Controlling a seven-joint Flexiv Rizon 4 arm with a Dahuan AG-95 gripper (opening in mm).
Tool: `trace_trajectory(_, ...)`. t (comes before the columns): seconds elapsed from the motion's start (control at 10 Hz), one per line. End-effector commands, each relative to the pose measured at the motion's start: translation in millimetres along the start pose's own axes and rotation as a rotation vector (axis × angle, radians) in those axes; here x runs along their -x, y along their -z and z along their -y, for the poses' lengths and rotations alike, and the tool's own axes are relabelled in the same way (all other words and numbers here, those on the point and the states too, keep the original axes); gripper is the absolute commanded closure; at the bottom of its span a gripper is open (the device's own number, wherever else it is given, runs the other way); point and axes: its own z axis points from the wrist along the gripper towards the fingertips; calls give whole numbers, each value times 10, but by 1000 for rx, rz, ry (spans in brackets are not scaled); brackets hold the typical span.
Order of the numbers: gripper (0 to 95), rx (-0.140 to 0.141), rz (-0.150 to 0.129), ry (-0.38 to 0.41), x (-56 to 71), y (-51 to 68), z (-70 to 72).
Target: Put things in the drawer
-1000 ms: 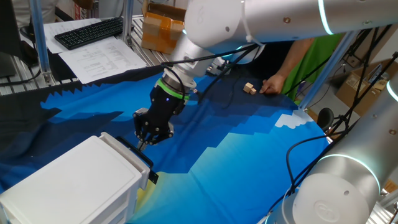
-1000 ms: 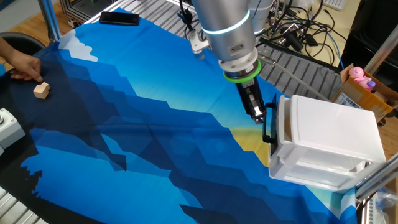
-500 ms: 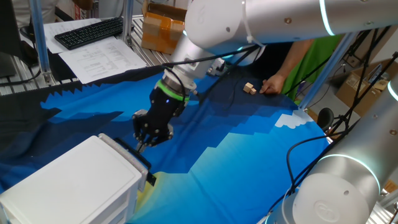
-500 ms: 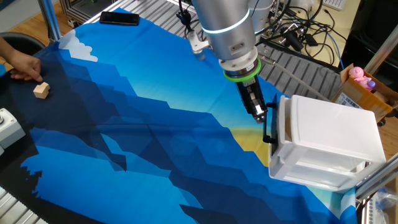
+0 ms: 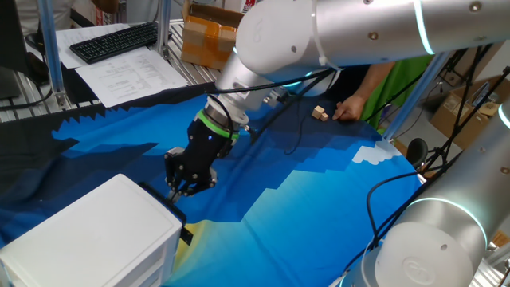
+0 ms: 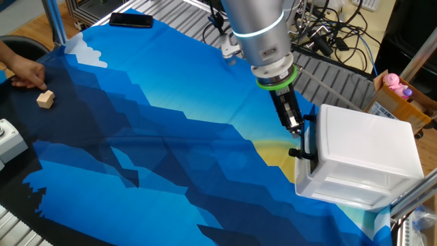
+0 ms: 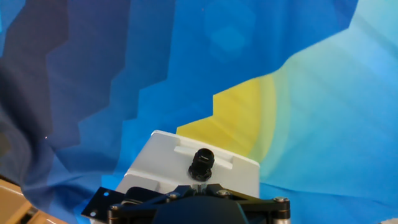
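Drawer (image 6: 308, 140): white, black-tabbed, closed into cabinet (image 6: 362, 154).

One wooden block (image 6: 46, 100), one white cabinet (image 6: 362, 160), one keyboard (image 5: 114, 41), one phone (image 6: 131, 20).

From my seat the arm (image 5: 343, 32) reads as smooth, glossy silver metal, with a bright green band (image 6: 276, 80) near the wrist. My tool (image 5: 182, 185) is matt black, hard-looking. The cabinet (image 6: 362, 160) is white plastic, smooth with a soft sheen; its drawer (image 7: 193, 171) front looks the same white plastic, with a shiny black knob (image 7: 202, 163). The counter (image 6: 164, 157) is covered by a thin blue and yellow cloth, matt and lightly creased. The block (image 6: 45, 100) far off looks like pale bare wood, unvarnished. Beyond the cloth I see ribbed bare metal (image 6: 171, 14), printed paper (image 5: 127, 72), a matt black plastic keyboard (image 5: 115, 40) and a brown cardboard box (image 5: 209, 36).
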Motion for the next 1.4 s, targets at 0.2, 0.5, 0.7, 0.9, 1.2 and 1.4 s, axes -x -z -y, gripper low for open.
trace_trajectory(0.2, 950, -44, 50, 43, -2, -29, -47)
trace_trajectory(0.5, 950, -110, 112, 124, 160, 0, -144)
trace_trajectory(0.7, 950, -124, 121, 142, 250, 84, -283)
trace_trajectory(0.9, 950, -140, 138, 178, 366, 182, -398)
trace_trajectory(1.2, 950, -229, 208, 322, 579, 445, -365)
trace_trajectory(1.4, 950, -250, 203, 413, 864, 724, -267)
